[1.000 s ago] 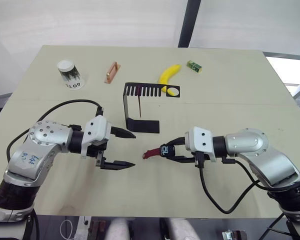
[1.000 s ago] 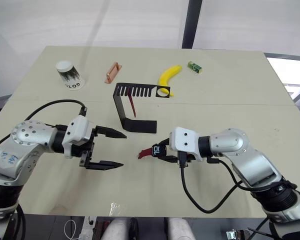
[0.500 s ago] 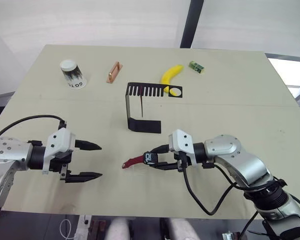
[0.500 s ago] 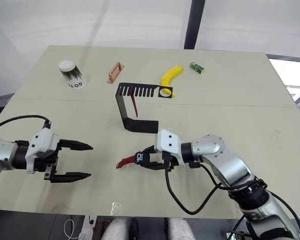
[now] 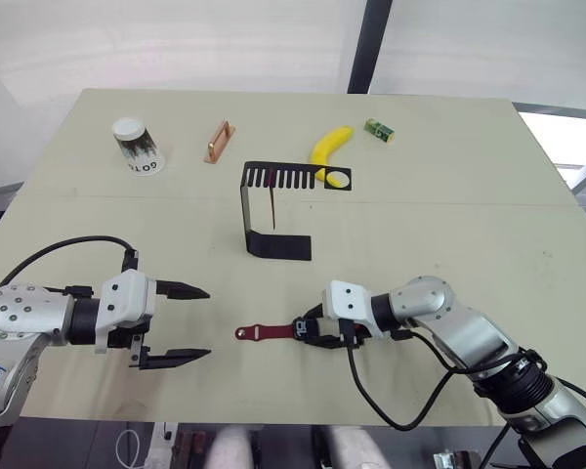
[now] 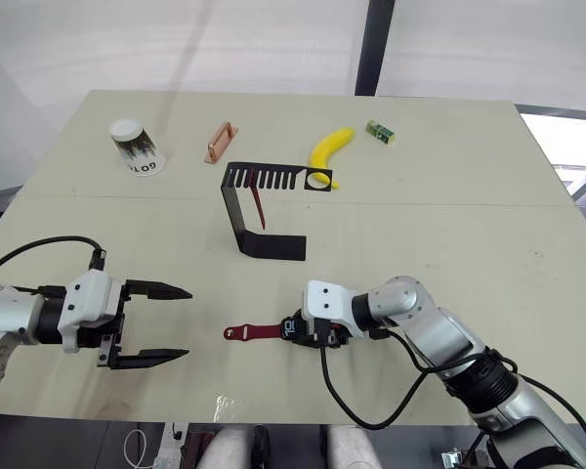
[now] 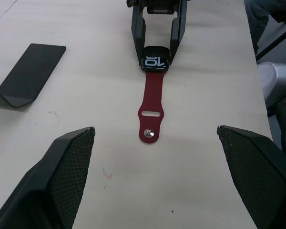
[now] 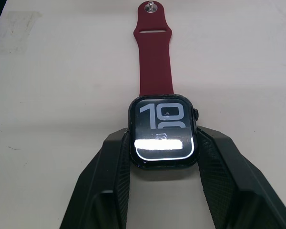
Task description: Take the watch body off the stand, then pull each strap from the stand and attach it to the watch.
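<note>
The stand (image 5: pixel 273 210) rests mid-bench (image 5: pixel 449 225), one maroon strap (image 5: pixel 273 205) hanging from its comb. My left pincer (image 5: pixel 190 322) gapes wide, holding nothing. My right pincer (image 5: pixel 308 330) clamps the watch body (image 8: pixel 163 131), its attached strap (image 7: pixel 151 102) lying flat toward my left pincer.

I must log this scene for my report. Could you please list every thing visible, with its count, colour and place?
Small black rounded-square watch body: one, white digits, near table edge, between the right hand's fingers.
Narrow dark red attached strap: one, flat on table, joined to watch body.
Narrow dark red hanging strap: one, in stand's slotted top.
Black bent sheet-metal stand: one, table centre.
Yellow banana: one, behind stand.
Small green block: one, far side.
Copper handle-like bar: one, far side.
White paper cup: one, far left, upside down.
Beige table: one.
Left hand: black fingers, open.
Right hand: black fingers, shut on watch body.
</note>
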### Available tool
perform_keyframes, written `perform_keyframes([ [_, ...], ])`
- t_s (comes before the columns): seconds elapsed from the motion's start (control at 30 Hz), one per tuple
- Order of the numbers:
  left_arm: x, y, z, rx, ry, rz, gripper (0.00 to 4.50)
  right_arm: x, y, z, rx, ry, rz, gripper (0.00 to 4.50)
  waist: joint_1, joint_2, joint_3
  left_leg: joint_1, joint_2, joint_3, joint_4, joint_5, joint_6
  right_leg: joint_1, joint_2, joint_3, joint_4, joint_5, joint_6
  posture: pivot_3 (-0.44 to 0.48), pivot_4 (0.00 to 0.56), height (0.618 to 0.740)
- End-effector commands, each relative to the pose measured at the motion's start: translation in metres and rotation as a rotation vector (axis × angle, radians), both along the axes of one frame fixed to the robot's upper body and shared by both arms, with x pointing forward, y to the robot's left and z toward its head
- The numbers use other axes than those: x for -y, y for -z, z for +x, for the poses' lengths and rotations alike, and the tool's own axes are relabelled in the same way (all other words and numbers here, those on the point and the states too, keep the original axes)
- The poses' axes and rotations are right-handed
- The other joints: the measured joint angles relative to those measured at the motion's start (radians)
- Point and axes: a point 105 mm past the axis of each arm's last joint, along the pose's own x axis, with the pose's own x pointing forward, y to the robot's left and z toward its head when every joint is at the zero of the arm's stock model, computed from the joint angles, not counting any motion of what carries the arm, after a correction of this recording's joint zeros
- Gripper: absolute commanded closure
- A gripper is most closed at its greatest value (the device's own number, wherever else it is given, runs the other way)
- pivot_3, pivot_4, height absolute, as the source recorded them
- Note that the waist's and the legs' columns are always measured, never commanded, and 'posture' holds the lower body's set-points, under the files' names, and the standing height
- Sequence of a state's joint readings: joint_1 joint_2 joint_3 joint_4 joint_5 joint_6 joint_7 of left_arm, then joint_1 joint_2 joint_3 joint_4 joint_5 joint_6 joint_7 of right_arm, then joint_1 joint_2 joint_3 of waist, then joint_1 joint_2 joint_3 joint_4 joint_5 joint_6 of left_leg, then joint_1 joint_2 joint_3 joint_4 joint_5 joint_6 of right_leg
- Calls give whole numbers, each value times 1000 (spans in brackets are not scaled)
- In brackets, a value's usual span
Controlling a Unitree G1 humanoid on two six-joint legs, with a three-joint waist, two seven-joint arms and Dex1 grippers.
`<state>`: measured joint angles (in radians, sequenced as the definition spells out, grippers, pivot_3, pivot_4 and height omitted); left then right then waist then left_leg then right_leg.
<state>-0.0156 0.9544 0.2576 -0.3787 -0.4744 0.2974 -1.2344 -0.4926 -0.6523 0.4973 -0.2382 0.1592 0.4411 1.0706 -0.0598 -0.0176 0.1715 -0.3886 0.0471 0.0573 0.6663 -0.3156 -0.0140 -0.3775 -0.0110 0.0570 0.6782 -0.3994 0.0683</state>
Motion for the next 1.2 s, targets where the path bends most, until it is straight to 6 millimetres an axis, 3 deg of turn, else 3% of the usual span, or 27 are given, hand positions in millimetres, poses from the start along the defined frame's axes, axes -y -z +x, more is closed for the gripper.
perform_keyframes([
  [0.03,4,-6,-4,-27,45,-50,0,3,-15,-7,21,-40,28,643,0,0,0,0,0,0,0,0,0,0,0,0,0,0,0,0,150,740],
  [0.1,5,-9,-5,-36,59,-70,0,7,-22,-8,27,-49,40,30,0,0,0,0,0,0,0,0,0,0,0,0,0,0,0,0,150,740],
  [0.23,8,-12,-5,-39,66,-86,0,25,-46,-14,4,-40,112,30,2,0,0,0,0,0,0,0,0,0,0,0,0,0,0,0,150,740],
  [0.4,-4,-17,-3,-30,-90,-161,0,78,-63,-10,-6,172,219,30,4,0,0,0,0,-1,0,0,1,2,0,0,-1,0,0,0,150,740],
  [0.63,-67,-16,0,22,-637,-459,0,168,-66,4,98,605,338,30,2,-1,0,1,0,0,-1,-1,1,3,1,0,-3,0,0,0,150,740],
  [0.77,-117,-24,-6,98,-907,-583,0,211,-69,-3,135,759,339,30,6,-1,-1,2,0,0,0,-1,1,3,1,1,-4,0,0,0,150,740],
  [0.83,-126,-25,-11,99,-958,-605,0,221,-71,-5,140,804,357,30,7,-1,-1,2,0,0,0,-1,1,3,1,1,-5,0,0,0,150,740],
  [0.97,-102,-22,-3,142,-911,-513,0,197,-78,4,136,751,447,30,3,-2,-1,4,0,1,0,0,1,6,1,2,-5,0,0,0,150,740],
  [1.07,-66,-25,1,136,-804,-528,0,164,-75,13,103,655,492,30,3,-2,-1,6,0,1,0,0,0,7,1,2,-5,0,0,0,150,740],
  [1.2,-13,-25,5,113,-663,-542,0,113,-76,26,46,537,557,1871,3,-2,-1,6,0,2,0,1,-1,6,2,3,-5,0,0,0,150,740],
])
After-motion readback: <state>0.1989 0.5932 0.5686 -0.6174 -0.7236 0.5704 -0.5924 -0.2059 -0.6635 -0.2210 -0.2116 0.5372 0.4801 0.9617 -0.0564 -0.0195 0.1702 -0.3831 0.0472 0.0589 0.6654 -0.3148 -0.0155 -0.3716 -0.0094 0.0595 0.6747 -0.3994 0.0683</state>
